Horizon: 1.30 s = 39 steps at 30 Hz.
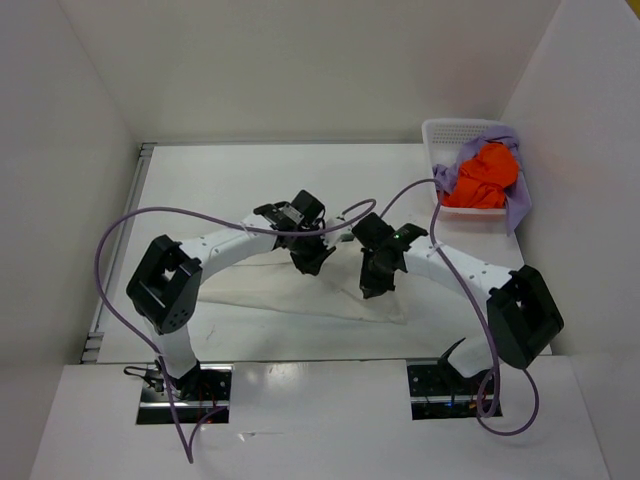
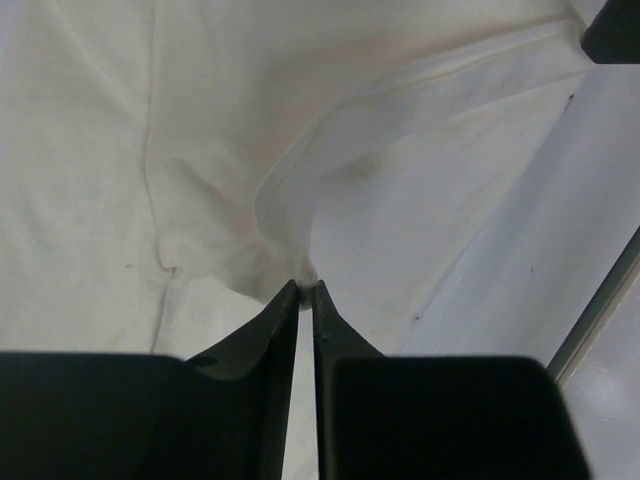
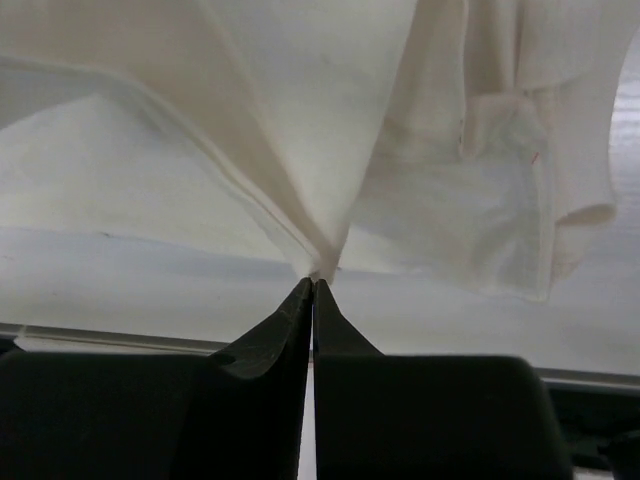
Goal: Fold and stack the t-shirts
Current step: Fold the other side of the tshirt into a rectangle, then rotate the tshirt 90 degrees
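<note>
The cream-white t-shirt (image 1: 290,292) lies spread on the table between the two arms. My left gripper (image 1: 312,262) is raised a little over its middle, and in the left wrist view the gripper (image 2: 305,286) pinches a puckered fold of the cream cloth (image 2: 200,150) at its tips. My right gripper (image 1: 376,284) is at the shirt's right part; seen from its own wrist, the gripper (image 3: 315,279) is shut on gathered pleats of the cloth (image 3: 250,100). The orange t-shirt (image 1: 482,177) and the lavender t-shirt (image 1: 518,200) lie bunched in the basket.
A white perforated basket (image 1: 442,133) stands at the back right against the right wall. White walls close in the table (image 1: 250,180) on three sides. Purple cables loop over both arms. A dark part (image 2: 615,30) shows at the left wrist view's top right corner.
</note>
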Each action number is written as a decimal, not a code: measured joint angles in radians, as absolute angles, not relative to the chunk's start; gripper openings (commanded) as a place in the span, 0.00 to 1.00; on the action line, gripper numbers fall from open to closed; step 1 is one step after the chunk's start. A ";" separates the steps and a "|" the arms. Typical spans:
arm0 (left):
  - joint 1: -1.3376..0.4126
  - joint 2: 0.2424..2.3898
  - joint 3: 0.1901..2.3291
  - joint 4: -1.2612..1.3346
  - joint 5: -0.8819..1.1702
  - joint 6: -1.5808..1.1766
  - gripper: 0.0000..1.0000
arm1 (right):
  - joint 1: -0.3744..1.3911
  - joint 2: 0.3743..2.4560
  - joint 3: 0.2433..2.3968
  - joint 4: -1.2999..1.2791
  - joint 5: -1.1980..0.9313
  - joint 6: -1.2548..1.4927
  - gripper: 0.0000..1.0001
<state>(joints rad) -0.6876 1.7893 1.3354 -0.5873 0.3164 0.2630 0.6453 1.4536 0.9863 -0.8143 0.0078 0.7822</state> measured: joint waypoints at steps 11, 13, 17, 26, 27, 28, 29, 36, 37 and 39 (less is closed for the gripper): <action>-0.709 1.758 1.213 -0.619 0.317 0.355 0.42 | 0.659 1.452 0.964 -0.864 -0.023 0.790 0.22; -0.706 1.721 1.177 -0.638 0.314 0.375 0.43 | 0.659 1.435 0.966 -0.865 -0.031 0.777 0.23; -0.675 1.634 1.154 -0.661 0.318 0.396 0.55 | 0.659 1.414 1.025 -0.853 -0.018 0.765 0.22; -0.327 1.420 1.184 -0.554 0.152 0.313 0.76 | 0.598 1.436 1.023 -0.781 0.122 0.944 0.81; -0.262 1.417 1.182 -0.525 0.106 0.309 0.76 | 0.574 1.420 0.991 -0.776 0.126 0.966 0.85; -0.203 1.421 1.182 -0.502 0.073 0.307 0.76 | 0.553 1.403 0.957 -0.778 0.130 0.988 0.85; -0.123 1.434 1.182 -0.478 0.047 0.307 0.76 | 0.530 1.384 0.923 -0.776 0.134 1.008 0.87; 0.280 1.679 1.233 -0.433 0.031 0.309 0.77 | 0.483 1.324 0.746 -0.767 0.093 1.100 0.92; 0.301 1.713 1.241 -0.433 0.032 0.309 0.77 | 0.480 1.324 0.722 -0.763 0.084 1.108 0.92; 0.318 1.769 1.252 -0.432 0.035 0.310 0.78 | 0.474 1.324 0.679 -0.759 0.066 1.121 0.93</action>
